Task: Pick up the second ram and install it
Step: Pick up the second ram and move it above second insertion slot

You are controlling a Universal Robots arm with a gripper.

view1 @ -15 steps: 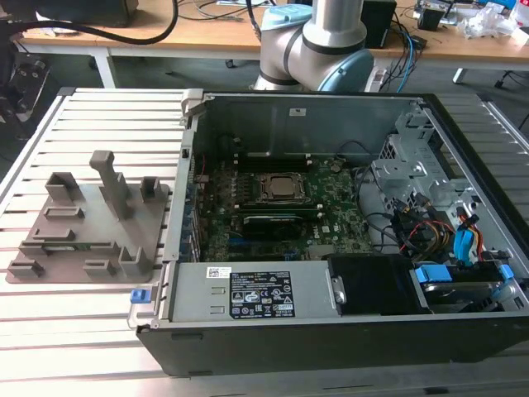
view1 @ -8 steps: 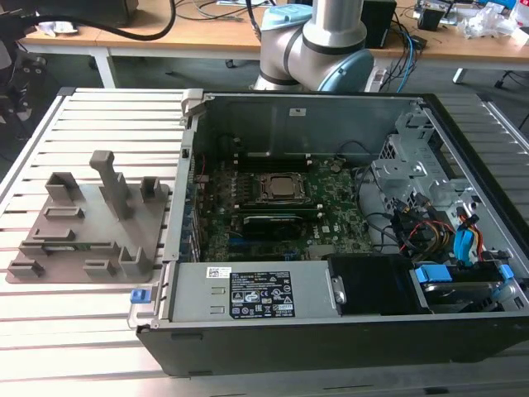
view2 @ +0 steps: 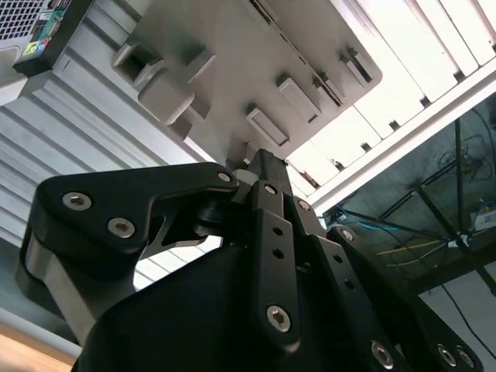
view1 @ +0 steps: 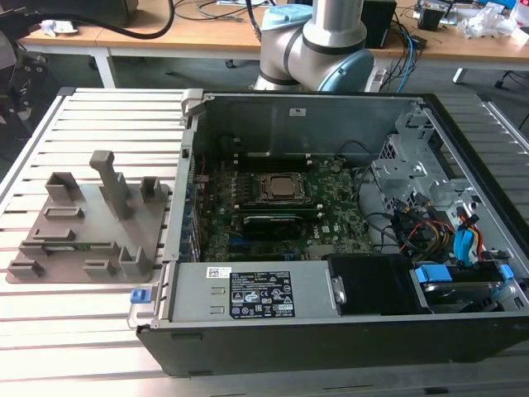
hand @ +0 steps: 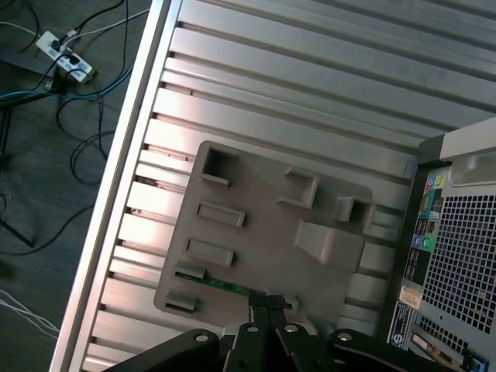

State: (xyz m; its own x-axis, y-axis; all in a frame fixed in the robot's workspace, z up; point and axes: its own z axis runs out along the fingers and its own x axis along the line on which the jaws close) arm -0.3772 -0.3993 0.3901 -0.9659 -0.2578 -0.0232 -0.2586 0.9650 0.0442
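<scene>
The second ram [hand: 221, 285] is a thin green stick lying in a slot along one edge of the grey fixture plate [hand: 256, 205]. In the exterior view the ram [view1: 83, 245] shows as a green strip low on the plate [view1: 74, 227], at that view's left. My gripper [hand: 267, 304] hangs well above the plate, its tips not over the stick but off toward the plate's opposite edge. The black fingers [view2: 267, 201] are pressed together, shut, with nothing between them.
The open computer case [view1: 331, 215] lies beside the plate, with the motherboard [view1: 331, 211] and CPU socket [view1: 281, 188] inside. Upright blocks [view1: 111, 182] rise from the plate. Both rest on a slatted metal table [hand: 310, 85]. Cables and a power strip [hand: 66, 58] lie on the floor.
</scene>
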